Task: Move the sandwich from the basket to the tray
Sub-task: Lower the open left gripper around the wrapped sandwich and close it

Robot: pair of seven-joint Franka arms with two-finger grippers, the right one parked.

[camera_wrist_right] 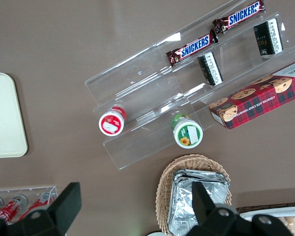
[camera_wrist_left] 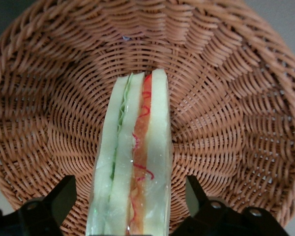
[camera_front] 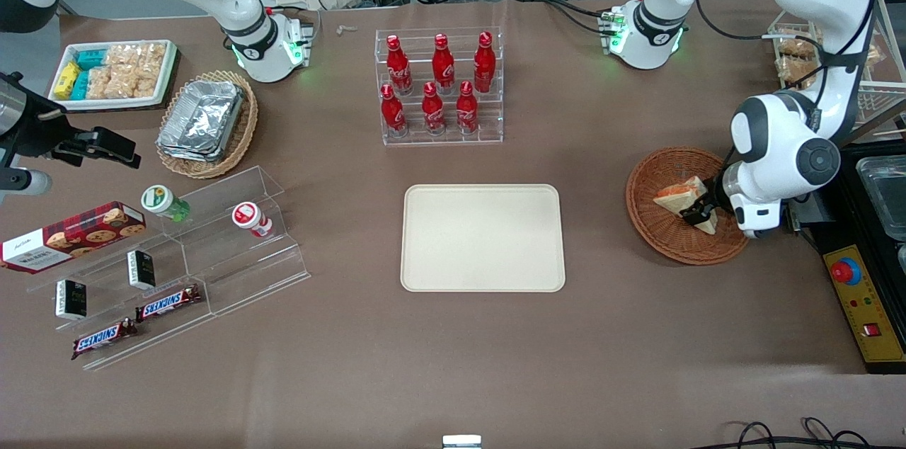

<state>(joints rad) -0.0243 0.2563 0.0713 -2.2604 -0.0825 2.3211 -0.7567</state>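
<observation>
Left wrist view: gripper open, fingers straddling the sandwich without touching. Sandwich stands on edge in the basket, toward working arm's end of the desk. Tray bare.

White arm; black joints, black gripper

The left arm bends down over the basket, its gripper low inside, fingers spread apart.

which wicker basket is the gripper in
The round reddish-brown basket holding the sandwich; the gripper sits there, open. The tan basket holds foil containers.
</observation>
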